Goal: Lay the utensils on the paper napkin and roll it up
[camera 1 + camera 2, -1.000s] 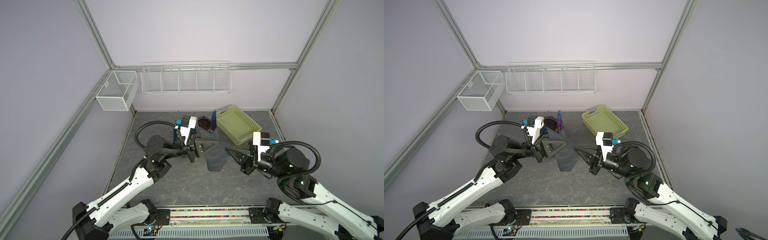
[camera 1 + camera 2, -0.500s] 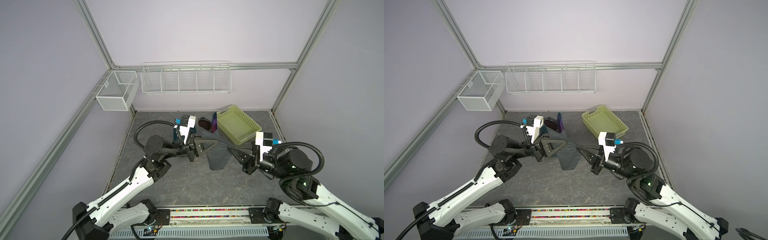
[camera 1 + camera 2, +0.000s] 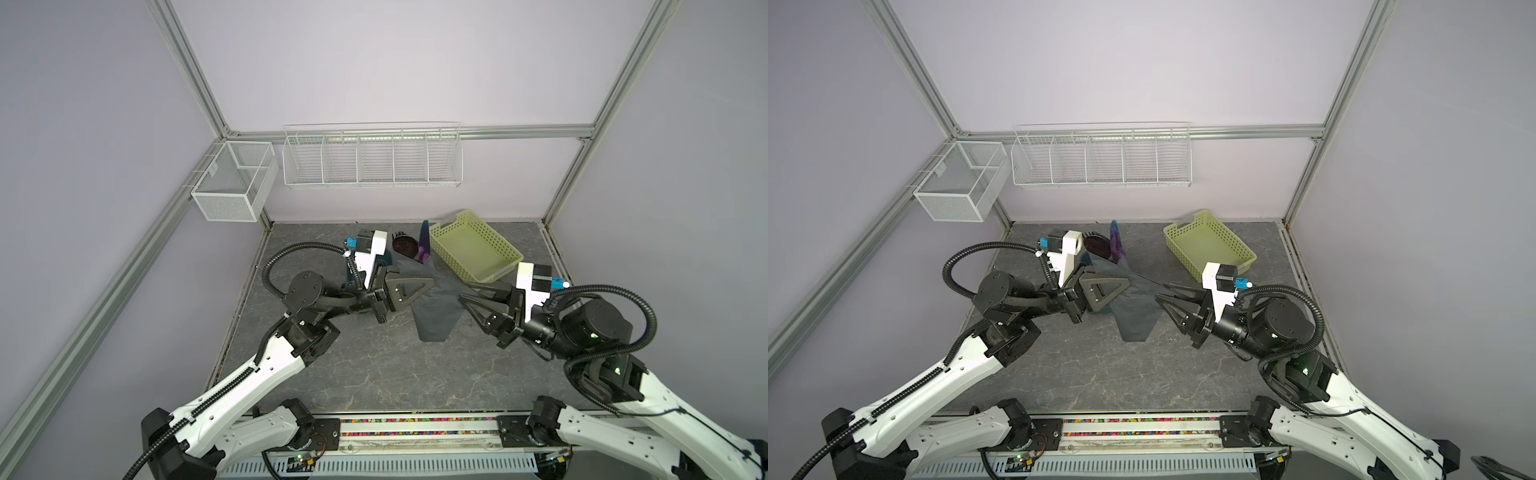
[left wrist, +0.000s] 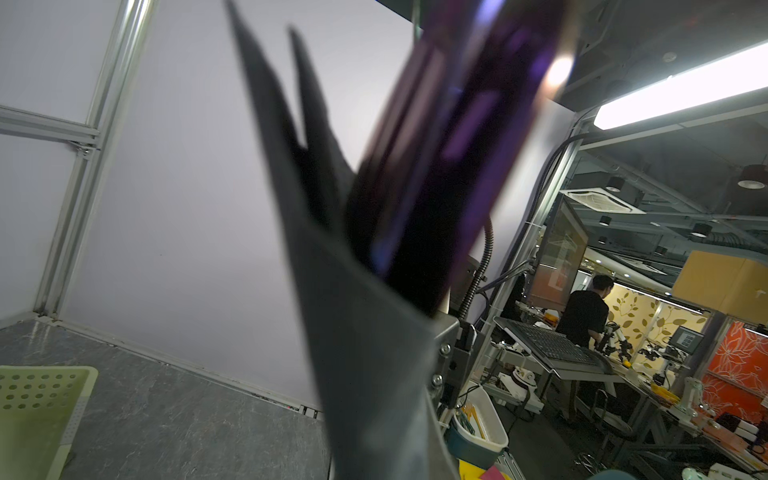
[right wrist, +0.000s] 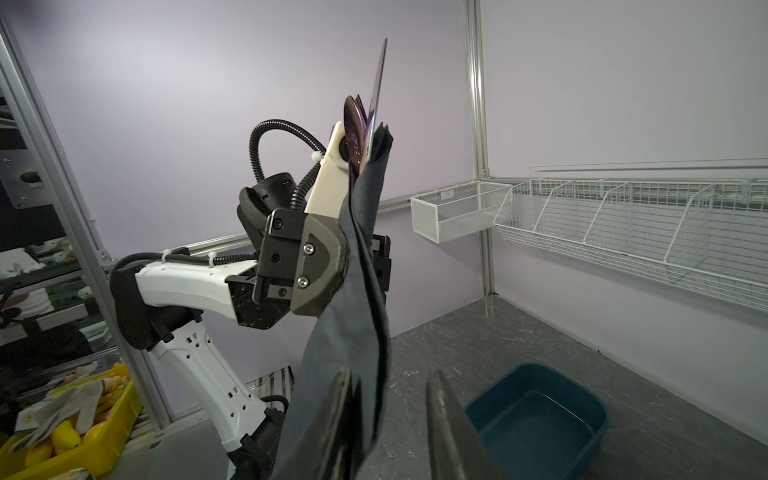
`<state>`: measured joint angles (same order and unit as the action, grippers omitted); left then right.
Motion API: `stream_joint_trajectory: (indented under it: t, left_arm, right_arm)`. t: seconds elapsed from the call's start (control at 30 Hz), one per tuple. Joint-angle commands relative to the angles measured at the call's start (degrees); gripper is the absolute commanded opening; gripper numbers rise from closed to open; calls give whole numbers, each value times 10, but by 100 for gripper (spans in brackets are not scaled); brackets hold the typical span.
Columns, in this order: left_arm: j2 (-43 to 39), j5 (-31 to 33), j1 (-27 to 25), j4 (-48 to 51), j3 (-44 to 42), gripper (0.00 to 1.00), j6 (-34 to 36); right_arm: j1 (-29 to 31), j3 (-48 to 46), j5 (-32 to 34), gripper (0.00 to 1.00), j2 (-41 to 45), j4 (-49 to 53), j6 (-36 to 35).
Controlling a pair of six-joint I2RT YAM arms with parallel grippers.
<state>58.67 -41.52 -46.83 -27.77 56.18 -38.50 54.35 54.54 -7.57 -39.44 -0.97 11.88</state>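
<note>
Over the grey tabletop point(image 3: 374, 365), the left gripper point(image 3: 428, 286) is pinching the paper napkin point(image 3: 436, 316) mid-air around the upright utensils point(image 5: 357, 120) while the right gripper point(image 5: 388, 376) is gaping beside its loose tail, so the wrap could be unrolling and spilling cutlery.

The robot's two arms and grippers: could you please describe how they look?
Both arms have white shells, seen on the left arm and the right arm, with black joints. A black corrugated cable loops to each wrist, where a white camera mount carries a small blue connector. The left gripper and the right gripper have dark grey, open-frame triangular fingers.
</note>
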Motion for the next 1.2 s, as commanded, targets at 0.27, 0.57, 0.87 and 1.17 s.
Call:
stream_joint_trajectory:
  t: [0.27,0.57,0.87,1.17]
  left_arm:
    - [-7,102,3,142,50,1,90]
    - [0,83,3,121,54,1,77]
    - [10,36,2,74,53,1,44]
    - [16,11,3,37,49,0,19]
  right_arm:
    - [-2,48,-93,43,13,15,-26]
    - [-2,107,-99,45,-91,123,-25]
    - [-2,100,-67,50,-98,126,-27]
    - [-2,96,-68,51,-100,129,-22]
